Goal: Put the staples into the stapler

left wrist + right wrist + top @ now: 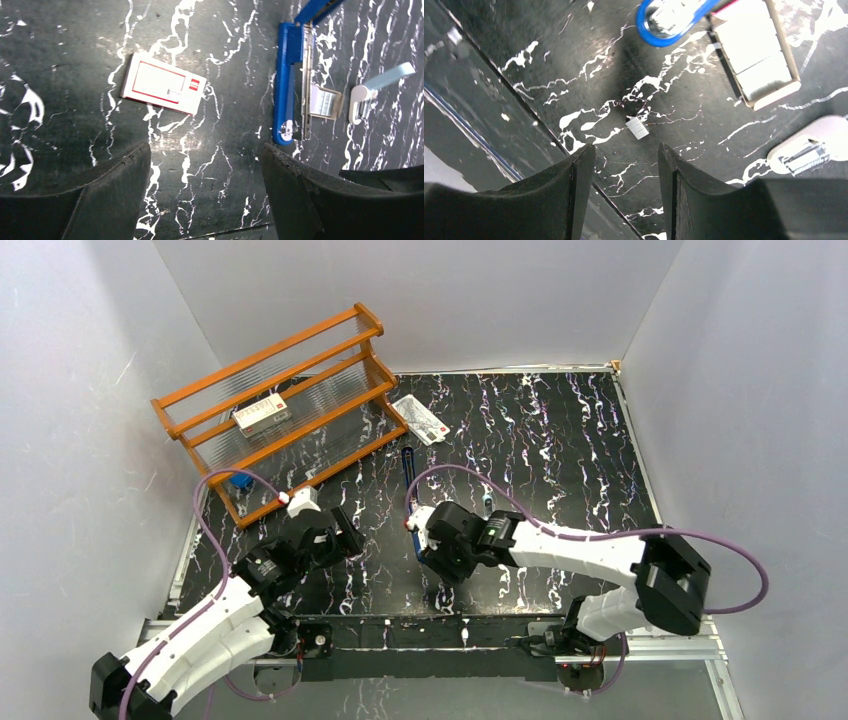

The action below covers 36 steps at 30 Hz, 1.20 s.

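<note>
Step, likely: picking up the tiny silvery staple strip (638, 128) lying loose on the black white-veined table (549, 60), near the open blue desk stapler (282, 85). Right gripper (624, 150) open just over it, left gripper (204, 150) wide open, both empty. Next: drop down, pinch softly, carry to stapler.

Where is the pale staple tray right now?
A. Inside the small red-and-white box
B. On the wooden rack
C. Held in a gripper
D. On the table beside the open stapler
D: the tray lies on the table right beside the open stapler, apart from the small box.
</note>
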Tool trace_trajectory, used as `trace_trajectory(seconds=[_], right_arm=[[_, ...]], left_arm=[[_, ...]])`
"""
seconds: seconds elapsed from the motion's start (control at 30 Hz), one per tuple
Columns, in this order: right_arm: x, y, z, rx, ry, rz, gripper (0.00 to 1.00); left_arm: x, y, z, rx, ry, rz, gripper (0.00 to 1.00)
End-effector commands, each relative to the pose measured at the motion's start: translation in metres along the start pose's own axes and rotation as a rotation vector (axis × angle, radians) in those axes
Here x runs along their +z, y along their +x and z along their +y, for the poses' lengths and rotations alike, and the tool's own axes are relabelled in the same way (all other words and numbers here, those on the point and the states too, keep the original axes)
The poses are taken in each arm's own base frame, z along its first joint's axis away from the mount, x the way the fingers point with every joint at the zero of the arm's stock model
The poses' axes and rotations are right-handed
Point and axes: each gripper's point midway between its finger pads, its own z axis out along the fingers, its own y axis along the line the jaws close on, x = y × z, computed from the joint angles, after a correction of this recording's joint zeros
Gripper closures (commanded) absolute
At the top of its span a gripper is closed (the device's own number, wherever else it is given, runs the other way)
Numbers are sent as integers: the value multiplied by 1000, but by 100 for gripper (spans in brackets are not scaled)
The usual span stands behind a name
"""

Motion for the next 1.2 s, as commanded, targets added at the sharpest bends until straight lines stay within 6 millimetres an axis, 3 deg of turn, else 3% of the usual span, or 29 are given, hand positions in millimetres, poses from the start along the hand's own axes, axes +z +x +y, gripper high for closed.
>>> trace_trajectory(seconds=[0.0,0.13,0.6,1.0,1.17], right_arm=[[5,7,3,-265,-91,130,41],[18,23,1,-329,-116,239,40],[40,16,0,-405,-136,254,41],[49,7,-6,-424,-96,218,51],[52,11,-16,-403,-30,249,60]], left_arm=[[-7,-12,21,-68,-122,-62,22],[-9,-13,21,-71,-117,-68,22],[-6,-16,25,-39,-143,-80,19],[-2,-15,24,-25,-152,-71,19],[-1,-15,25,-22,-156,-69,18]])
